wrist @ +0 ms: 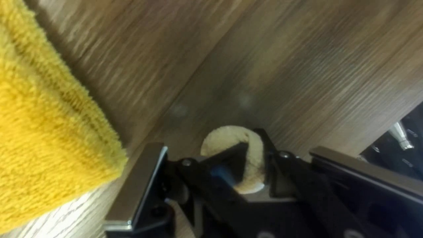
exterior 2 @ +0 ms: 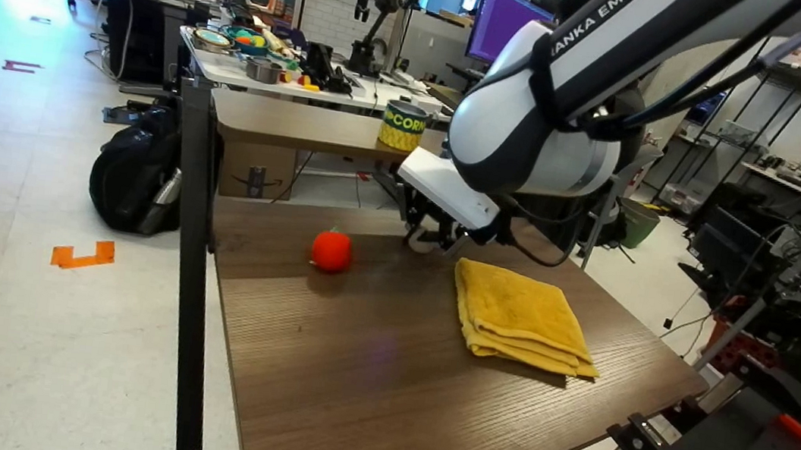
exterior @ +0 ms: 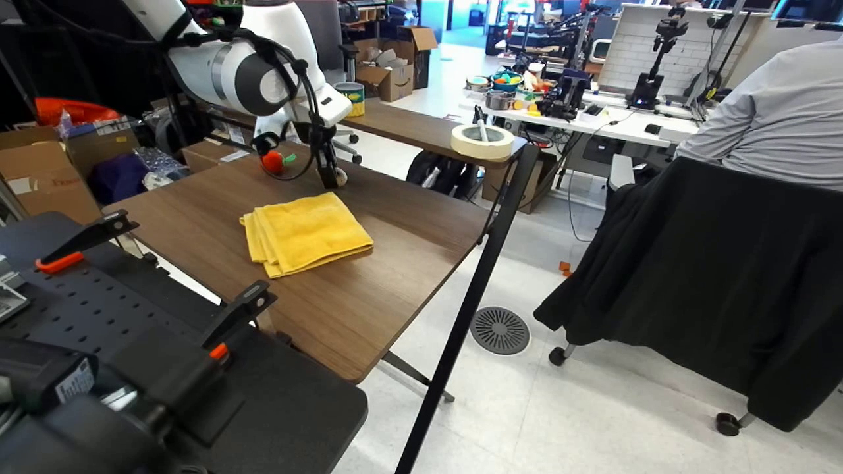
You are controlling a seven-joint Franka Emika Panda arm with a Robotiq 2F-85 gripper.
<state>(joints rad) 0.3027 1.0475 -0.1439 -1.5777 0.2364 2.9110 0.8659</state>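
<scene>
In the wrist view a pale, round, thick object [wrist: 218,142] sits between the fingers of my gripper [wrist: 256,148]. One finger crosses its face, the other lies along its edge, and the jaws are shut on it. The pale object [exterior: 341,176] also shows beside the gripper [exterior: 329,179] in an exterior view. Whether it touches the table I cannot tell. A folded yellow cloth [wrist: 49,138] lies close by, apart from the fingers; both exterior views show the cloth [exterior: 313,234] [exterior 2: 523,316] flat on the wooden table. A red, tomato-like thing [exterior 2: 332,250] with a green top stands on the same table.
A raised brown shelf [exterior: 402,128] at the table's side bears a yellow corn can [exterior 2: 403,126] and a tape roll [exterior: 482,141]. A black post [exterior: 474,296] rises at the table's edge. A dark perforated cart [exterior: 296,408] with clamps stands close to the table.
</scene>
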